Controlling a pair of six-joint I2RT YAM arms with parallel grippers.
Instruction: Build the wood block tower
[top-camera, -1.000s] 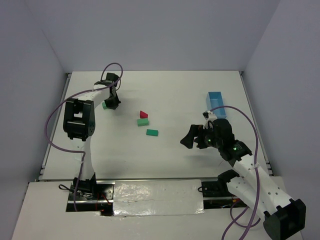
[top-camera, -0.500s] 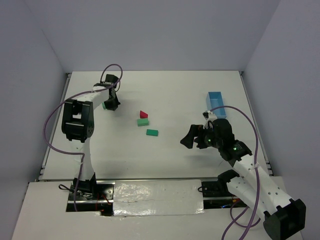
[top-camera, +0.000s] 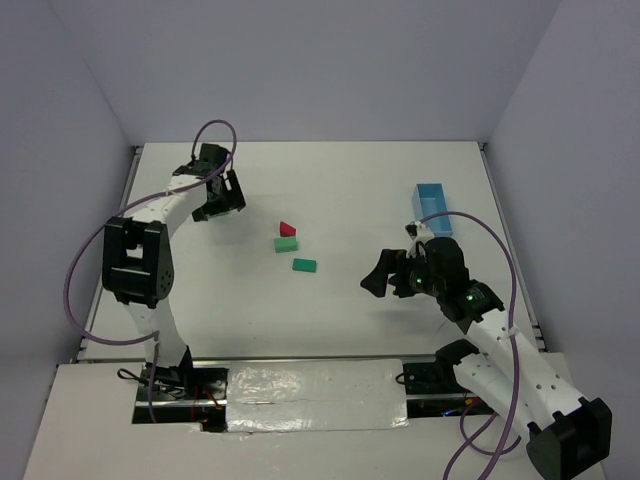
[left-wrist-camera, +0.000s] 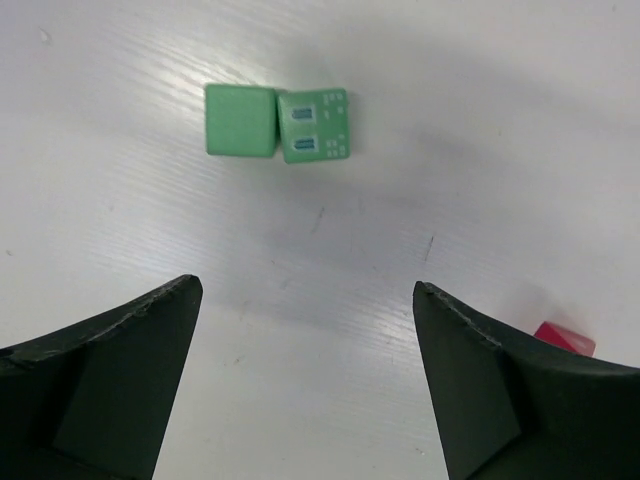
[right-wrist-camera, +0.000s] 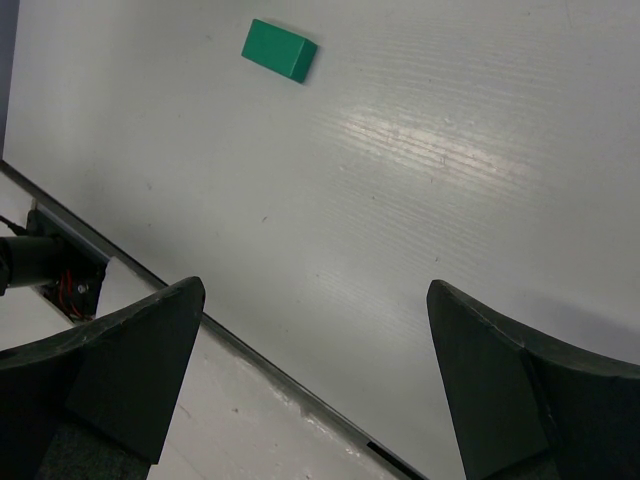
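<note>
1. Wood block tower pieces lie unstacked on the white table (top-camera: 400, 180). Near the centre of the top view I see a small red triangular roof-shaped wooden block (top-camera: 288, 228). Just below it is a green rectangular wooden block (top-camera: 286, 243), its long axis running left to right.
2. A second green rectangular wooden block (top-camera: 304, 265) lies slightly lower right of those, apart from them and also lengthwise across the frame. In my right wrist view its long axis slopes from upper left to lower right.
3. My left wrist view shows a plain green cube-like wooden block (left-wrist-camera: 240, 120) at upper left. It touches a green wooden block printed with two blue windows (left-wrist-camera: 313, 124).
4. The left gripper (left-wrist-camera: 305, 290) hangs over the table, fingers spread wide, grasping nothing.
5. The right gripper (right-wrist-camera: 312, 300) is likewise splayed and empty.
6. A light-blue oblong tray (top-camera: 432, 208) sits at the right of the top view, its long axis running up the frame.
</note>
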